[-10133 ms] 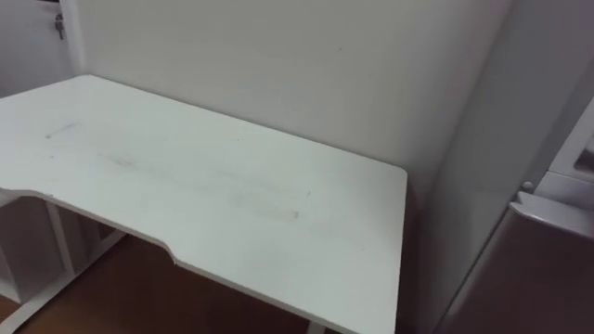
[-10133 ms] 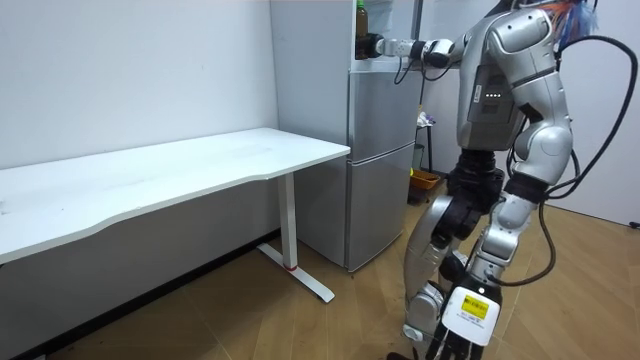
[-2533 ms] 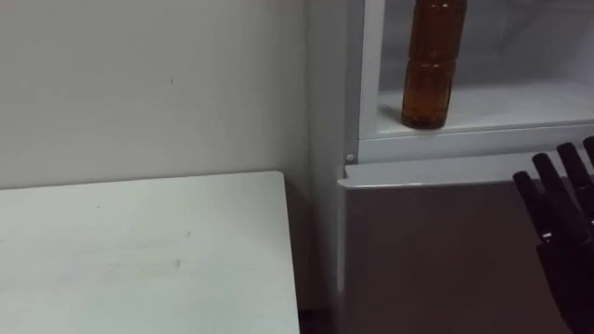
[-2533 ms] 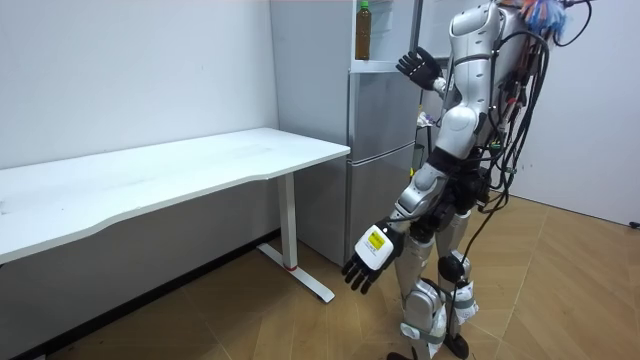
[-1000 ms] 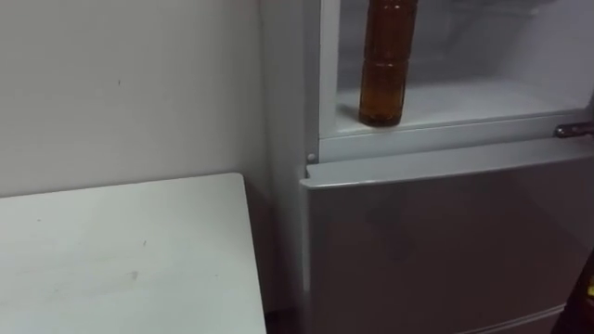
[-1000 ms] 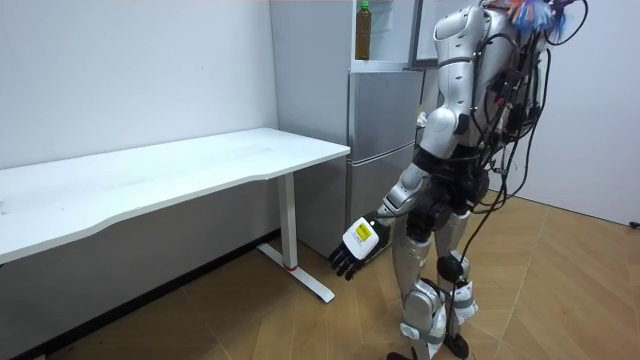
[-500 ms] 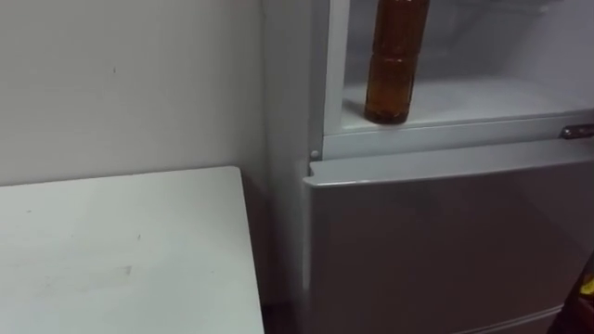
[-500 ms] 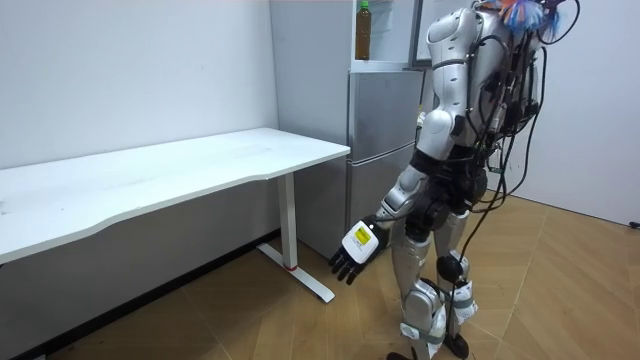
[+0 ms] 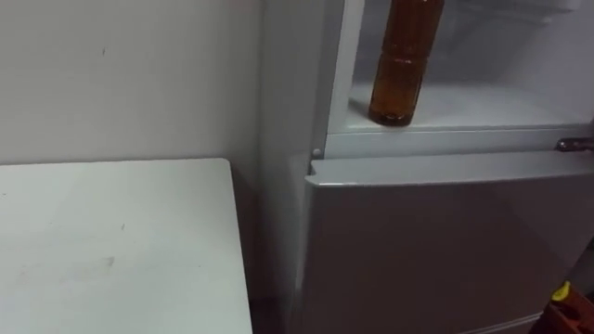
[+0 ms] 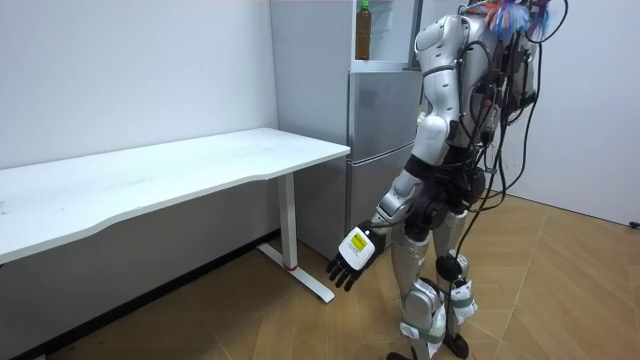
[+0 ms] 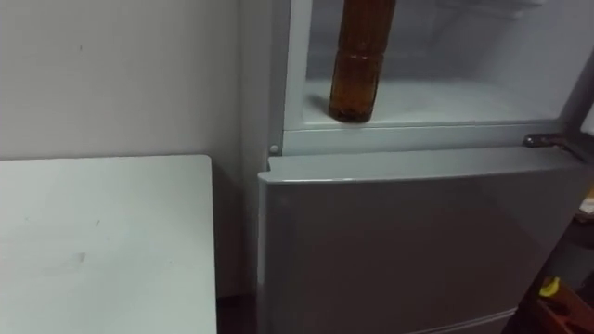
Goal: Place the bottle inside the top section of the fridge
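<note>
A brown bottle (image 9: pixel 403 65) stands upright at the front left of the open upper fridge compartment's white shelf (image 9: pixel 492 109); its cap is cut off by the top edge of the eye views. In the room view the bottle (image 10: pixel 362 30) shows inside the grey fridge (image 10: pixel 380 150), free of both hands. I stand just in front of the fridge. My left hand (image 10: pixel 348 262) hangs low beside my leg, open and holding nothing.
The fridge's lower door (image 9: pixel 436 241) is closed. A white table (image 9: pixel 111 250) stands against the wall right beside the fridge's left side. Something orange and yellow (image 9: pixel 561 306) sits on the floor at the fridge's right. Wooden floor lies behind me.
The bottle has stayed on the shelf. My body has turned slightly and my right hand has swung lower; the eye view has shifted a bit.
</note>
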Robot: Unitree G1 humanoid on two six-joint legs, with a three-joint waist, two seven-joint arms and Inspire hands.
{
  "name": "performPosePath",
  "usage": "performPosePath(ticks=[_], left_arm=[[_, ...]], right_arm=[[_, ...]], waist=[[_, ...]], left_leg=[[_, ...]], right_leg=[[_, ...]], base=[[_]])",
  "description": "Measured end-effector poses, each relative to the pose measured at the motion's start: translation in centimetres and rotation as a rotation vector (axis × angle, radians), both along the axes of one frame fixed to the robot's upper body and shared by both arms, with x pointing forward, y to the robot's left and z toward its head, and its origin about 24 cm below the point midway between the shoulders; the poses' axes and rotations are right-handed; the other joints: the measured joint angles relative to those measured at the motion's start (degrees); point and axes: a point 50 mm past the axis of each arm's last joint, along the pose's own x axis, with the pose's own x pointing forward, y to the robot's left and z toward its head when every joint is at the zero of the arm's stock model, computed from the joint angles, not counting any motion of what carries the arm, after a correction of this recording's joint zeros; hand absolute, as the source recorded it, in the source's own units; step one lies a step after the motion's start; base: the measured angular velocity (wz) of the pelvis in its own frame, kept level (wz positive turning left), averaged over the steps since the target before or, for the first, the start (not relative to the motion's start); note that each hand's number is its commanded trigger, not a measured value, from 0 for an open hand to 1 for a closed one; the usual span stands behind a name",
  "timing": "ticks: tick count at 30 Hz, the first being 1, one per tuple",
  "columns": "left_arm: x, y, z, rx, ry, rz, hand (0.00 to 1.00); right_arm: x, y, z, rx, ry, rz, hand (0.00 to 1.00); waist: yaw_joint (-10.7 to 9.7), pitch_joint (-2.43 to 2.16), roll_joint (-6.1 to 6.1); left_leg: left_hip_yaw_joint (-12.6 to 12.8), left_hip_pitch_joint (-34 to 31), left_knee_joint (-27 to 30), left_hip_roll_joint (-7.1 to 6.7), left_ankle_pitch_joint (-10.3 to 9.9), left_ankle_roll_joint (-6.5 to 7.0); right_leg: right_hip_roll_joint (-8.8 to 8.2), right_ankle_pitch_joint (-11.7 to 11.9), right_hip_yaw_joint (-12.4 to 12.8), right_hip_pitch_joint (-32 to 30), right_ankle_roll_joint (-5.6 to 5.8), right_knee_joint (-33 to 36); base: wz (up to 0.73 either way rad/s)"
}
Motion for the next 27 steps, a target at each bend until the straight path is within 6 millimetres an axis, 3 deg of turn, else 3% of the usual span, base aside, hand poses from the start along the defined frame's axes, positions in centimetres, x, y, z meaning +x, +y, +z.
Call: performPosePath(ticks=[8,21,23,27], left_arm=[[-0.3,0.1,0.0,-0.008,0.005,0.006,0.00],[-0.2,0.1,0.0,-0.025,0.011,0.011,0.00],[-0.2,0.1,0.0,-0.025,0.012,0.011,0.00],[-0.2,0.1,0.0,-0.027,0.010,0.011,0.00]], right_arm=[[1.0,-2.4,4.4,-0.133,-0.037,-0.077,0.00],[2.5,-1.9,7.8,-0.285,-0.052,-0.059,0.00],[2.9,-1.8,9.3,-0.311,-0.104,-0.074,0.00],[2.9,-1.6,9.7,-0.328,-0.079,-0.092,0.00]], waist=[[-1.15,-0.17,0.52],[-1.17,-0.20,0.13],[-1.60,-0.20,0.12],[-1.58,-0.16,0.24]], left_leg=[[0.00,0.05,0.10,0.14,0.02,-0.02],[-0.04,-0.01,0.01,0.09,0.02,-0.02],[0.03,0.00,-0.01,0.08,0.03,-0.02],[0.35,0.15,-0.01,0.08,0.04,-0.03]], right_leg=[[0.03,-0.03,-0.16,-0.01,-0.09,0.30],[0.04,0.00,-0.16,-0.06,-0.09,0.06],[0.03,-0.01,-0.14,-0.09,-0.09,0.26],[0.09,-0.01,0.28,-0.11,-0.09,0.44]], base=[[0.00],[0.00],[0.00],[-0.04]])
